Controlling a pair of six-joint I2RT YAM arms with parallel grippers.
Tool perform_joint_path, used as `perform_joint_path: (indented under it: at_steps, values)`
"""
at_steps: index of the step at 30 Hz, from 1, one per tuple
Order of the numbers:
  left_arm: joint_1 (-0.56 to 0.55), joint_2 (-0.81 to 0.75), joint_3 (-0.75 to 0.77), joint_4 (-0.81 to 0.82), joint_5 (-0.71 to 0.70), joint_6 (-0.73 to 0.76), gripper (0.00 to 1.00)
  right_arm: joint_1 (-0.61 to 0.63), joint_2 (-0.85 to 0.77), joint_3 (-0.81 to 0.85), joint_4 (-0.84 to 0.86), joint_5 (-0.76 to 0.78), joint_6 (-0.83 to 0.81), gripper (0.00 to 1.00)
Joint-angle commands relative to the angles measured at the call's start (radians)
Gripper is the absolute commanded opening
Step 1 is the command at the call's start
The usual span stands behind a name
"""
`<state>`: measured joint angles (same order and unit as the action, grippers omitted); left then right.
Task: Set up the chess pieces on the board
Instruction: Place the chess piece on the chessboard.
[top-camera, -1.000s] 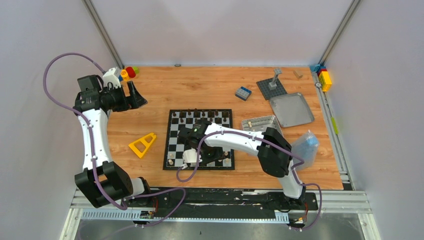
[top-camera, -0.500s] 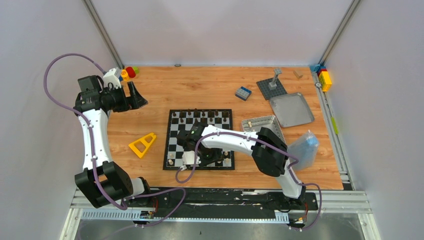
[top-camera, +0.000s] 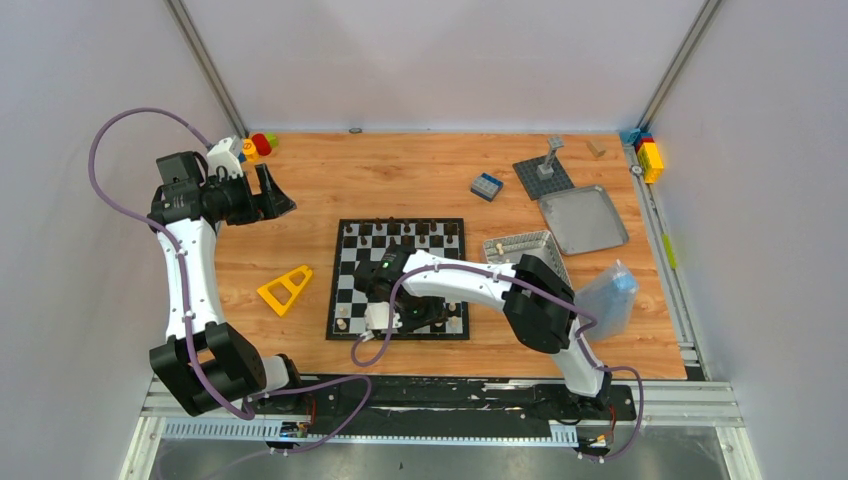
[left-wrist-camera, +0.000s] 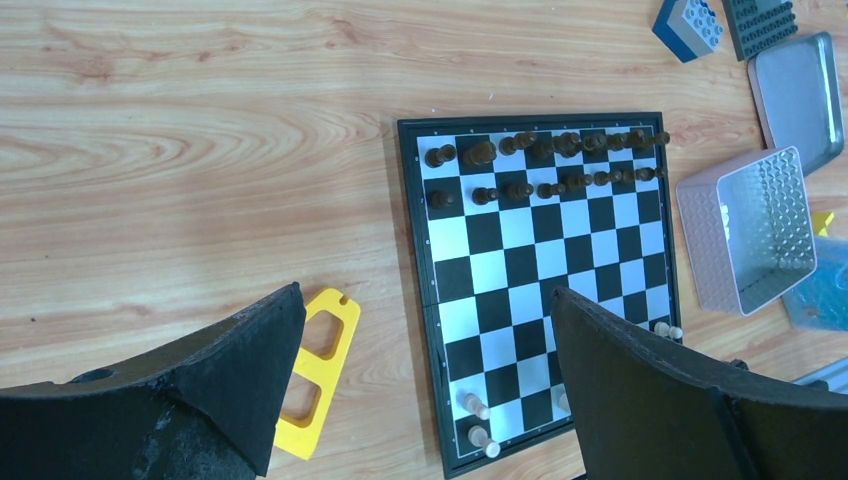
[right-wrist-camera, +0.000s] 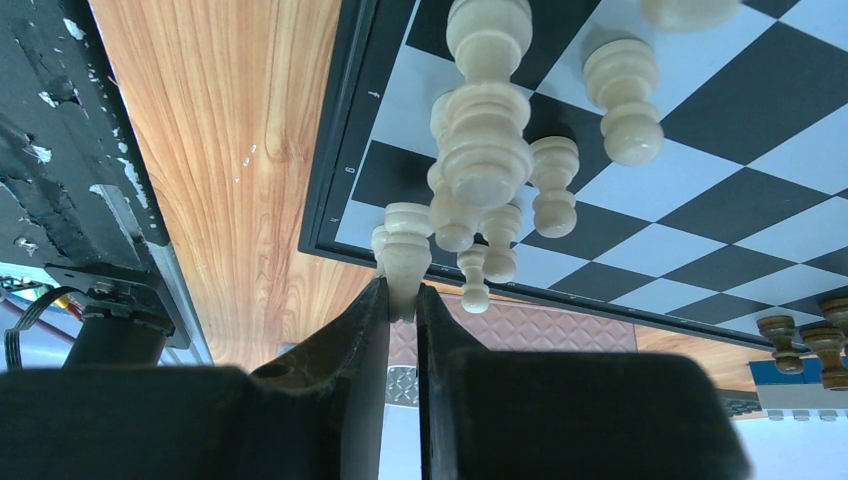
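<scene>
Wood tabletop (top-camera: 420, 180) — right jaws pinching cream piece (right-wrist-camera: 405, 245) at board (top-camera: 347, 282) edge.

the top camera looks steeply down over the whole desk (top-camera: 400, 180) from its near side. the left wrist camera sees the board (left-wrist-camera: 540, 290) from high up, the right wrist camera from very close.

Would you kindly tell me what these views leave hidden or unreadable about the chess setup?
- Top external: the right arm covers the board's near rows; what stands under it is hidden.
- Left wrist: a finger of the left gripper covers the board's near-right corner.
- Right wrist: the right gripper hides the held pale piece's top; its type is unclear.
</scene>
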<state>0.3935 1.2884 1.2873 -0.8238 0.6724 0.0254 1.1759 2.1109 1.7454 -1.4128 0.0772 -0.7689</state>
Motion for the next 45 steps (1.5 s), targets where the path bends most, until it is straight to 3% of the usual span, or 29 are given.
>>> perform_joint_path:
  at_steps: [1,11,21,32,39,45]
  values:
    - [0.005,-0.028,0.0,0.032,0.018,0.013,1.0,0.01,0.013,-0.01,0.013,0.005,-0.006,0.03]
    - [0.005,-0.029,-0.002,0.033,0.018,0.015,1.0,0.011,0.013,-0.008,0.018,0.003,-0.003,0.11]
    - [0.005,-0.029,-0.002,0.03,0.02,0.017,1.0,0.012,0.02,0.01,0.019,0.007,0.003,0.11]
    - [0.005,-0.028,-0.002,0.028,0.02,0.021,1.0,0.011,0.021,0.034,0.02,0.012,0.023,0.34]
    - [0.006,-0.029,0.003,0.024,0.024,0.019,1.0,-0.007,-0.007,0.073,0.02,0.001,0.042,0.34]
    - [0.005,-0.022,0.018,0.022,0.073,0.02,1.0,-0.06,-0.094,0.094,0.01,-0.107,0.077,0.36]
